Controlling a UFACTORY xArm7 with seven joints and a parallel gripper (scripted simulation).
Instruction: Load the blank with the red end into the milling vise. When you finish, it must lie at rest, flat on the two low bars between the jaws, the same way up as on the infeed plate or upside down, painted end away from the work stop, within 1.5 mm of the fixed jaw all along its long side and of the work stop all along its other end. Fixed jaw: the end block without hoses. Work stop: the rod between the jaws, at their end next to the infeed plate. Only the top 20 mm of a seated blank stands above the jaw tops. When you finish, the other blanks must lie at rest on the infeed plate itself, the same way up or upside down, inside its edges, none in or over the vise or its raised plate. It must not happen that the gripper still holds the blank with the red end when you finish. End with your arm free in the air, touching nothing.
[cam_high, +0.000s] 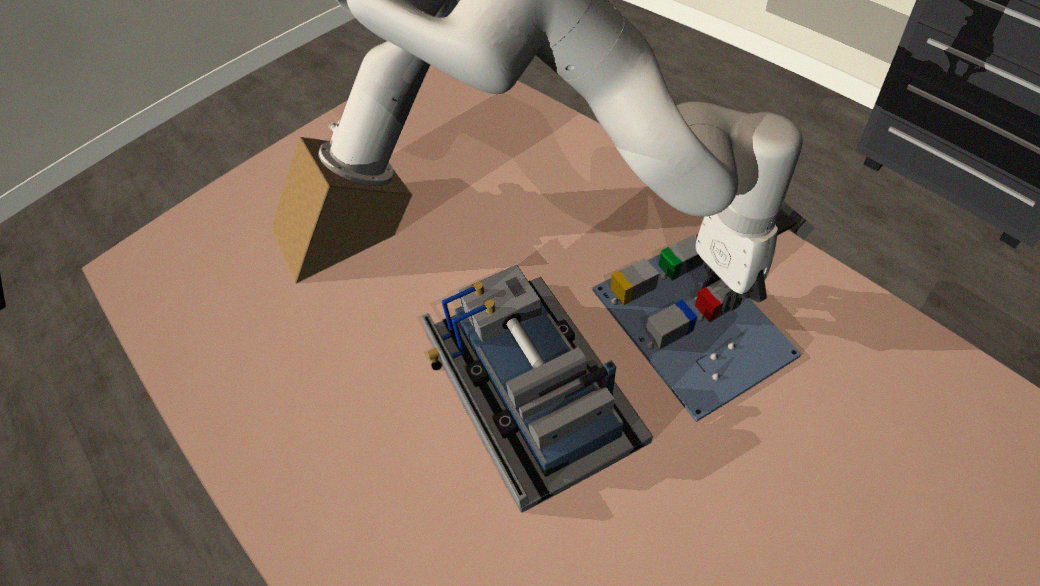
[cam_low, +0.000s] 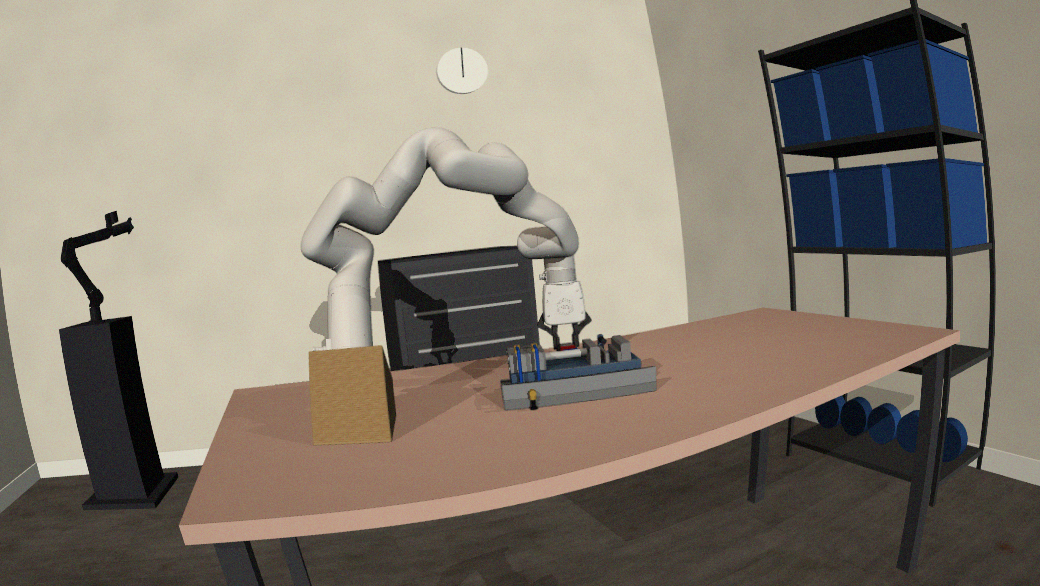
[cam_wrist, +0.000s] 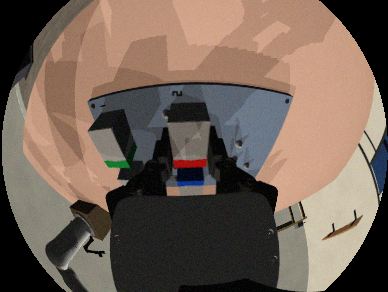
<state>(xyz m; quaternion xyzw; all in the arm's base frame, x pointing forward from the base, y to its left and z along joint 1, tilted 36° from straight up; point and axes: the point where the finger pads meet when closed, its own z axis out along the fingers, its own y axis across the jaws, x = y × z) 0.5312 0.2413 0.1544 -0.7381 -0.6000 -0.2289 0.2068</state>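
The blank with the red end (cam_high: 706, 301) (cam_wrist: 189, 140) is on the blue-grey infeed plate (cam_high: 753, 363) (cam_wrist: 261, 118), near its far right side. My gripper (cam_high: 733, 298) (cam_low: 566, 342) (cam_wrist: 189, 137) stands upright over it and is shut on its grey body, with the red end sticking out toward the vise. I cannot tell if the blank is off the plate. The milling vise (cam_high: 542, 367) (cam_low: 582, 378) stands left of the plate with nothing between its jaws. Its end block without hoses (cam_high: 574, 420) is at the near end.
Three other blanks lie on the infeed plate: blue-ended (cam_high: 669, 324) right beside the red end, yellow-ended (cam_high: 631, 283), and green-ended (cam_high: 675, 260) (cam_wrist: 113, 141). Small white pins (cam_high: 714, 366) stand on the plate's near half. A tan box (cam_high: 320, 211) carries the arm's base.
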